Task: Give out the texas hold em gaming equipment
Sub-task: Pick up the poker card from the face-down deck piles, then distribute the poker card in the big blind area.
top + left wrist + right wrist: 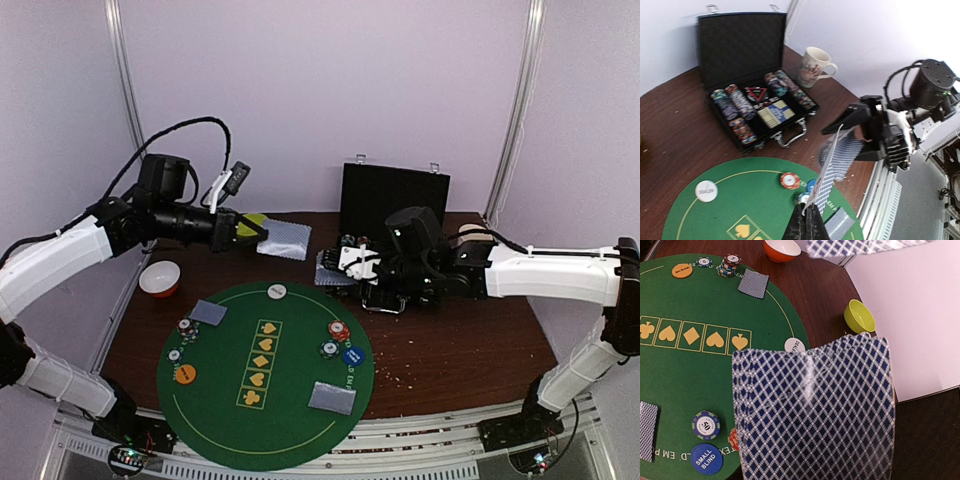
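Note:
My left gripper (250, 233) hangs over the table's back left, shut on the edge of a single blue-backed playing card (285, 240). The left wrist view shows that card (832, 172) rising edge-on from the closed fingers (805, 225). My right gripper (347, 265) is shut on a deck of cards (328, 270); the deck (812, 410) fills the right wrist view and hides the fingers. On the green mat (225, 420) lie two dealt cards (208, 312) (332, 398), chip stacks (188, 327) (339, 330), an orange disc (184, 374), a blue disc (351, 355) and a white disc (277, 291).
An open black case (757, 100) with rows of chips stands at the back, a patterned mug (815, 67) to its right. An orange bowl (160, 278) sits left of the mat. A lime-green bowl (859, 316) lies behind the left gripper.

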